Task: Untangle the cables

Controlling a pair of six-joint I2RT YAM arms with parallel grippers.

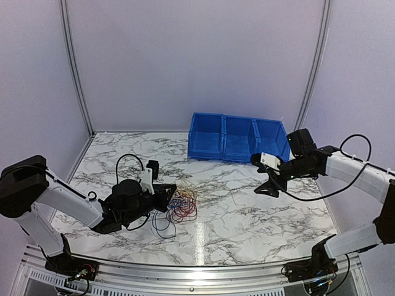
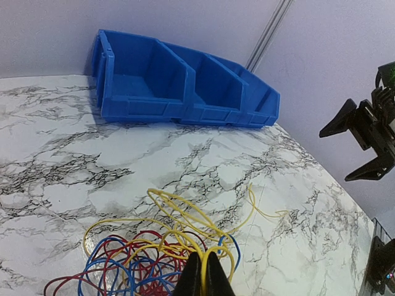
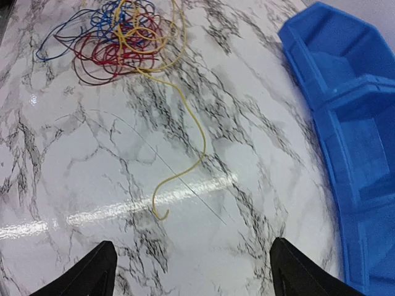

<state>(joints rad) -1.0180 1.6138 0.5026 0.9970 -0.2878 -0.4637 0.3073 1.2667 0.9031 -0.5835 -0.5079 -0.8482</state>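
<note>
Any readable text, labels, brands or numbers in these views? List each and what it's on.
None readable in any view.
blue bins: no label or marking shows.
white part on the right wrist: looks blank, too small to tell whether it carries print.
cables: no tags.
marble table: veining only, no print.

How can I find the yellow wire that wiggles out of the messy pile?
Look at the marble table, on its left side, where a tangle of coloured wires lies. One yellow wire trails out of it alone across the bare marble, ending in a little hook. The red, blue and dark ones are all curled up in the pile.
</note>
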